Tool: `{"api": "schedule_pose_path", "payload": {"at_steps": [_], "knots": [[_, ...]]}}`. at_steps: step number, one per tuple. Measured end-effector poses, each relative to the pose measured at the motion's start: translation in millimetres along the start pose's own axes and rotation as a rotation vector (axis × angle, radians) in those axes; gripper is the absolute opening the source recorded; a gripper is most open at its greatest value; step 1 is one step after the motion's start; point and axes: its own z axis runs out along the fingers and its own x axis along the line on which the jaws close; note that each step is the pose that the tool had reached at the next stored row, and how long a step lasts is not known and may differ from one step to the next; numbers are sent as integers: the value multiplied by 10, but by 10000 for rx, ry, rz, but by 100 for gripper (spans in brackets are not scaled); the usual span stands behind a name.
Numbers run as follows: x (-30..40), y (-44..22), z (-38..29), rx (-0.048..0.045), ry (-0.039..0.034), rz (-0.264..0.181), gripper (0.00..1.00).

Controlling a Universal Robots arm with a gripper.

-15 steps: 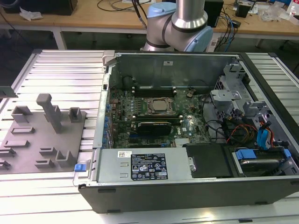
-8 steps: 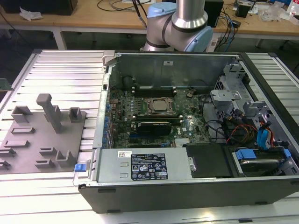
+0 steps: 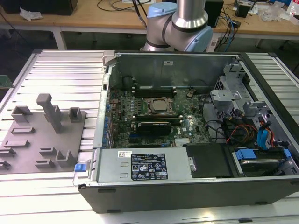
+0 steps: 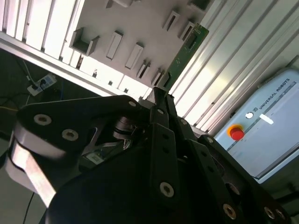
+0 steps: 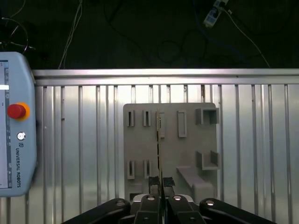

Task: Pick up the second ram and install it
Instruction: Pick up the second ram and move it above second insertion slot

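- On the exterior view's left a grey holder [image 3: 28, 140] sits on the slatted desk [image 3: 70, 70]. To its right stands the open case [image 3: 187, 191], with the motherboard [image 3: 140, 100], the CPU socket [image 3: 158, 105] and the slots [image 3: 154, 88] just beside the socket.
- The end effector [image 5: 161, 181] is closed on the ram [image 5: 160, 133], gripping it by the middle. The ram points toward the holder and hangs in the air apart from it.
- Step in hand, as I judge it: the pick-up is done and the ram is held clear of the holder. The install is not yet begun, since the ram is over the holder and not over the case.
- The install, in my judgement, calls for bringing the ram over the case. Its long edge must line up with a free slot, and it needs a straight, even press. I cannot tell which slot is free.
- The exterior view gives the target: the case, the socket and the slots.
- The first wrist view gives the pendant [image 5: 16, 126] with its red button [image 5: 16, 111], well apart from the holder. It also gives the ram edge-on, a thin line between the fingers [image 5: 153, 183], which tells how squarely it is held.
- The second wrist view gives the ram's flat green face, running out from the end effector's tip.
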Motion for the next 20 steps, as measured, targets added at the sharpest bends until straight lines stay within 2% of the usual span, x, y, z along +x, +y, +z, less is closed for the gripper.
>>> {"api": "schedule_pose_path", "payload": {"at_steps": [2, 6, 7, 10, 11, 14, 15, 16, 18, 20], "knots": [[-2, -130, -5, 2, -2, -1, 13], [-11, -333, -12, 0, 0, -1, 13], [-37, -380, -13, -1, 0, 0, 13], [-132, -463, -11, -1, -1, 1, 13], [-237, -560, -3, -2, -1, -1, 13], [-369, -735, 13, -15, 0, -1, 13], [-408, -826, 16, -20, 1, 0, 13], [-421, -867, 18, -19, 0, 0, 13], [-464, -1025, 25, -24, 5, 1, 13], [-488, -1126, 41, -36, 18, 0, 13]]}}
